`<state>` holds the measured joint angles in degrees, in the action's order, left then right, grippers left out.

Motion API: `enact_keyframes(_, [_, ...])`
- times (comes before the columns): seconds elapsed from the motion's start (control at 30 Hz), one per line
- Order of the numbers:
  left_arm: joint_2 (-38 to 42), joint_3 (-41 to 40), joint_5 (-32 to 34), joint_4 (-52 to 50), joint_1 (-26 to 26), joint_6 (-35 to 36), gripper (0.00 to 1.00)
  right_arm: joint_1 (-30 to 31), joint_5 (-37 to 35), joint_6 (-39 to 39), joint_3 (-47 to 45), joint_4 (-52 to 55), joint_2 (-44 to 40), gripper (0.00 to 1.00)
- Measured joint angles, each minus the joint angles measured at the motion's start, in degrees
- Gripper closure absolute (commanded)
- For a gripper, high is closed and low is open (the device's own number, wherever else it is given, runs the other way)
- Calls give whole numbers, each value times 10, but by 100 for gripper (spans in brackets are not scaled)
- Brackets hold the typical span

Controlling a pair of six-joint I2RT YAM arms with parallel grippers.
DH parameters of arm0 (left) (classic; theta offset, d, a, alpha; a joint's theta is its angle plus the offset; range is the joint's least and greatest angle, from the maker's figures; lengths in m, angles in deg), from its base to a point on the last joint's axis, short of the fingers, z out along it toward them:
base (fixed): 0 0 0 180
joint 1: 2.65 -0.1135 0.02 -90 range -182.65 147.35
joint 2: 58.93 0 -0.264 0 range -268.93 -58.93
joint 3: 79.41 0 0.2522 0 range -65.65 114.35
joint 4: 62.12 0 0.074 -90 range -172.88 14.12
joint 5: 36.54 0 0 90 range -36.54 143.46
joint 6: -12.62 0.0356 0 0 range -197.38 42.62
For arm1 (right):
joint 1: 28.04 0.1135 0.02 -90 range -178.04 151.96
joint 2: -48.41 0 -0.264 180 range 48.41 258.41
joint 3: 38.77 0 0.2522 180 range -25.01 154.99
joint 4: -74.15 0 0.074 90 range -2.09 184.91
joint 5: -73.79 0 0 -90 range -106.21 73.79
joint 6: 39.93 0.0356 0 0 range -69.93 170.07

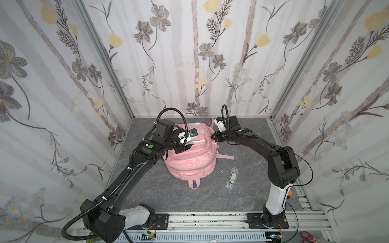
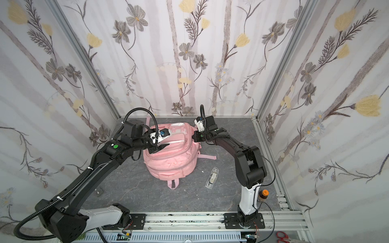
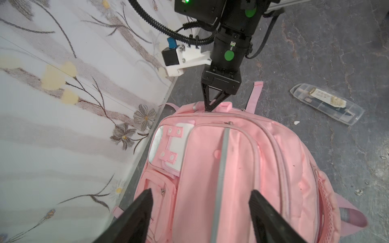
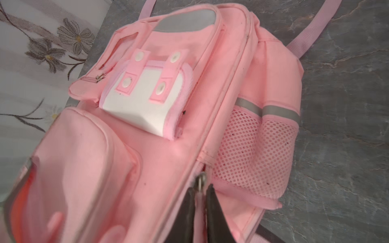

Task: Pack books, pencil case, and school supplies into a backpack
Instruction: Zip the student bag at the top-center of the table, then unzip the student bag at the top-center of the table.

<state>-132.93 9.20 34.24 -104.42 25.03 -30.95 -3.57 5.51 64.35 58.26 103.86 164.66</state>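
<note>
We count one backpack, one clear case lower right, left gripper gaping, right gripper narrow at one zipper pull, grip unclear.

One backpack, one clear case

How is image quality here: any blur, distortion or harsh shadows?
Both top views: walls bow from the wide lens, light is even, the backpack is sharp with a faint shadow. Left wrist view: crisp, only the left gripper is soft. Right wrist view: the near pocket and the right gripper are out of focus.
</note>
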Motion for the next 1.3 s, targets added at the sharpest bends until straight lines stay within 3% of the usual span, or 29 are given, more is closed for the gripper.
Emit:
enact_keyframes(0.2, [-65, 47, 12, 2, 5, -43, 21, 0, -16, -27, -32, -12, -73, 57])
enact_keyframes(0.3, [-89, 37, 24, 2, 29, -44, 21, 0, -28, -54, -66, -25, -108, 56])
enact_keyframes(0.47, [-142, 29, 39, -6, 62, -42, 32, 0, -36, -108, -107, -68, -146, 58])
enact_keyframes(0.63, [-178, 52, 24, -36, 76, -41, 33, 1, 2, -170, -159, -130, -168, 59])
enact_keyframes(0.73, [-178, 48, 13, -53, 80, -40, 30, 2, 33, -214, -185, -162, -169, 59])
enact_keyframes(1.0, [-141, -3, -3, -70, 90, -40, 43, 3, 116, -327, -188, -200, -126, 59])
enact_keyframes(1.07, [-143, -17, 5, -68, 92, -44, 55, 3, 131, -361, -180, -189, -111, 56])
enact_keyframes(1.3, [-150, -46, 63, -30, 91, -47, 55, 1, 164, -500, -126, -109, -74, 52])
